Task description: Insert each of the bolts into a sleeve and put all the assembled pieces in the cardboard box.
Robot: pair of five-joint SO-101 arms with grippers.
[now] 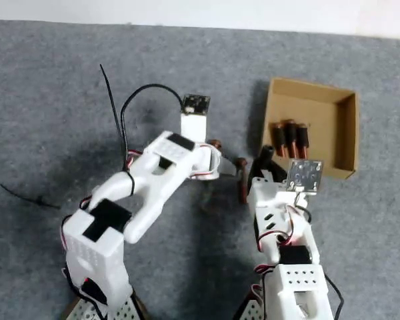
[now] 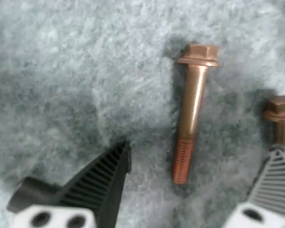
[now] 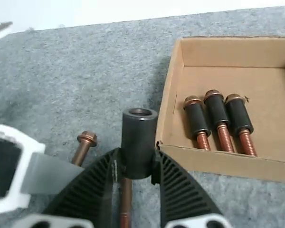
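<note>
- The left end effector (image 2: 200, 148) is open, its fingers spread either side of a copper hex-flange bolt (image 2: 192, 114) lying flat on the grey carpeted bench (image 2: 61, 71).
- The left wrist view adds a second bolt (image 2: 280, 116) just beside one finger.
- The right end effector (image 3: 137, 159) is clamped on a black sleeve (image 3: 139, 130), held upright with its bore open at the top.
- The cardboard box (image 3: 170, 109) sits just right of and beyond the sleeve. It holds three assembled pieces (image 3: 217, 118) side by side, and the high view places them toward its near left.
</note>
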